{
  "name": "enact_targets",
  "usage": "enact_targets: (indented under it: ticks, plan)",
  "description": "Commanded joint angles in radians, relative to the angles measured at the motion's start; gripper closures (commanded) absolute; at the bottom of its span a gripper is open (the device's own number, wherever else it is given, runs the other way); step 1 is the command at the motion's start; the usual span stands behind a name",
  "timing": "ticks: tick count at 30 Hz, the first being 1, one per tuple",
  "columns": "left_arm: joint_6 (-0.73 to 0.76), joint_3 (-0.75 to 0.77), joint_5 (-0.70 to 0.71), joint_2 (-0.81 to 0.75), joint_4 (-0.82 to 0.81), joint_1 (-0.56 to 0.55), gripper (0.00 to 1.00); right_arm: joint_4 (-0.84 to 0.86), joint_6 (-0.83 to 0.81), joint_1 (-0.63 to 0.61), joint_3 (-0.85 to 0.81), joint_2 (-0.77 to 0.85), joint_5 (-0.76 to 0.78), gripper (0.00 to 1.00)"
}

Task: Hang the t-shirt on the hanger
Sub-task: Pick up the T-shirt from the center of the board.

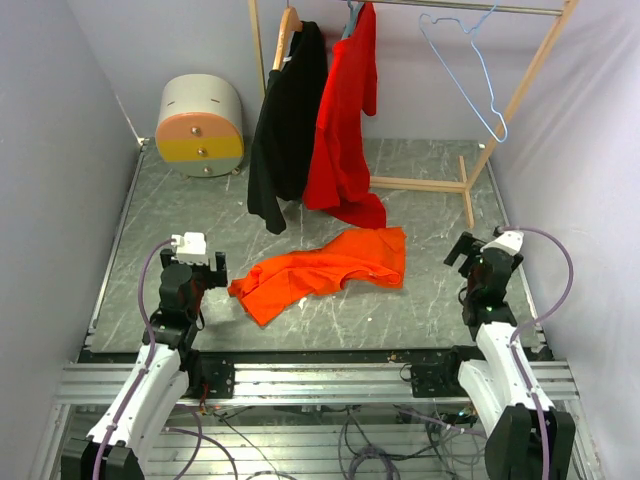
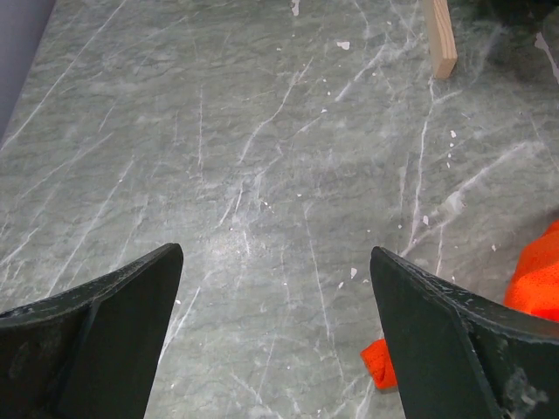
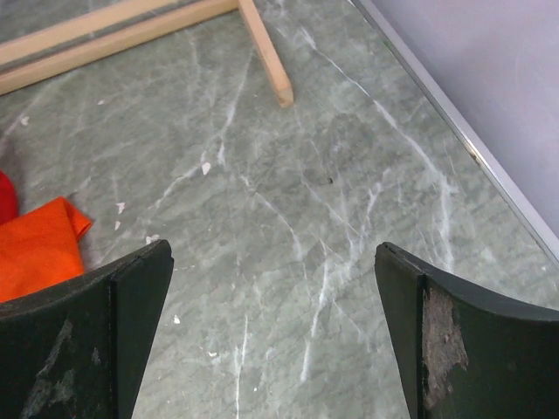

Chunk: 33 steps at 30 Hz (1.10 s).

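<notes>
The bright orange t-shirt [image 1: 325, 268] lies crumpled on the marble floor in the middle of the top view. Its edge shows at the right of the left wrist view [image 2: 537, 279] and at the left of the right wrist view [image 3: 35, 244]. The pale-blue wire hanger [image 1: 470, 70] hangs from the rail at the top right. My left gripper [image 1: 196, 262] is open and empty, left of the shirt. My right gripper [image 1: 478, 255] is open and empty, right of the shirt.
A wooden rack [image 1: 420, 184] stands at the back, with a black garment [image 1: 288, 120] on a wooden hanger and a deeper red shirt [image 1: 345, 125]. A round drawer unit [image 1: 200, 125] stands at the back left. Grey walls close both sides.
</notes>
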State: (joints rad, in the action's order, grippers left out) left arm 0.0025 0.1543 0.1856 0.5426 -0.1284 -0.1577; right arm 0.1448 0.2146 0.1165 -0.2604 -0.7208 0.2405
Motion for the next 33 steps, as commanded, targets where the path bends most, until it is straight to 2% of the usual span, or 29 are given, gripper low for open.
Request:
enact_targets:
  ticks: [1,6,12,16,19,21,22,24,26,33]
  plan:
    - [0.008,0.065,-0.016,0.006,0.011,0.008,0.01,-0.082,0.056,-0.003,-0.100,-0.048,0.087,0.00]
    - [0.125,0.236,-0.080,0.077,0.094,0.008,0.01,-0.199,0.018,-0.001,-0.240,-0.130,-0.059,0.00]
    - [0.320,0.497,-0.226,0.184,0.284,0.008,0.01,-0.301,0.132,0.003,-0.373,-0.216,-0.138,0.00]
    - [0.552,0.683,-0.468,0.302,0.593,0.008,0.21,-0.292,0.136,0.011,-0.405,-0.247,-0.240,0.00]
    - [0.765,0.781,-0.727,0.358,0.784,0.007,0.27,-0.281,0.150,0.012,-0.410,-0.251,-0.278,0.00]
    - [0.906,0.799,-0.837,0.374,0.861,0.000,0.36,-0.287,0.152,0.012,-0.409,-0.251,-0.273,0.01]
    - [0.945,0.797,-0.842,0.381,0.866,-0.018,0.39,-0.294,0.150,0.011,-0.408,-0.252,-0.274,0.01]
    - [0.973,0.795,-0.774,0.407,0.862,-0.112,0.43,-0.315,0.146,0.013,-0.410,-0.250,-0.282,0.01]
    - [0.970,0.805,-0.686,0.446,0.863,-0.275,0.43,-0.332,0.146,0.011,-0.404,-0.242,-0.291,0.01]
    - [0.831,0.847,-0.579,0.643,0.719,-0.629,0.40,-0.352,0.154,0.011,-0.379,-0.208,-0.308,0.01]
